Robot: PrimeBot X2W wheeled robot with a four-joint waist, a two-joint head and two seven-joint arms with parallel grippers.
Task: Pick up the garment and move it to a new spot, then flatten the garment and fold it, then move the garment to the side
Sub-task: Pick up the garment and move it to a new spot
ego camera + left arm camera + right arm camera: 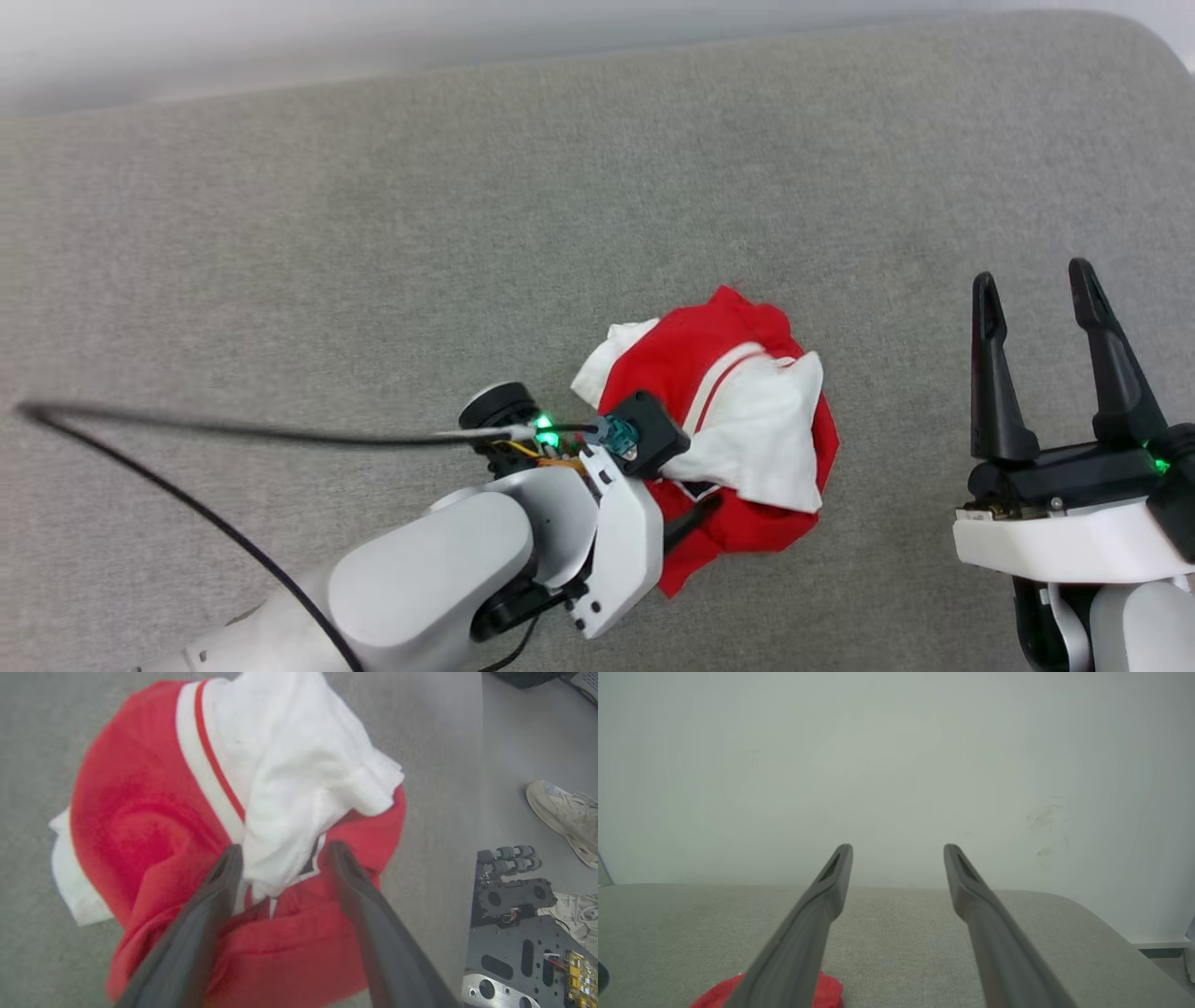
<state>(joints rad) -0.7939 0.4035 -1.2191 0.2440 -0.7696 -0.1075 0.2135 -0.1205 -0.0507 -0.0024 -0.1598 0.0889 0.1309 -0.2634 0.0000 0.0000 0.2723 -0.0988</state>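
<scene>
The left gripper (286, 849) has its two dark fingers spread wide; it points down at the garment (140, 812), and a white fold of cloth lies between the two tips; I cannot tell if the fingers touch the cloth. There is one garment; it is red with white parts and a red and white stripe, and it sits in a bunched-up heap on the grey counter (373, 233), near the front edge and a bit right of the middle. One black cable (187, 429) runs from the left arm out to the left over the counter. The right gripper (1034, 278) is well apart from the garment, off to the right; its two fingers are spread wide too, with nothing between them; they point at a pale wall (896, 756). Down on the floor beside the counter are two pale shoes (560, 816) and one dark metal base (514, 933).
</scene>
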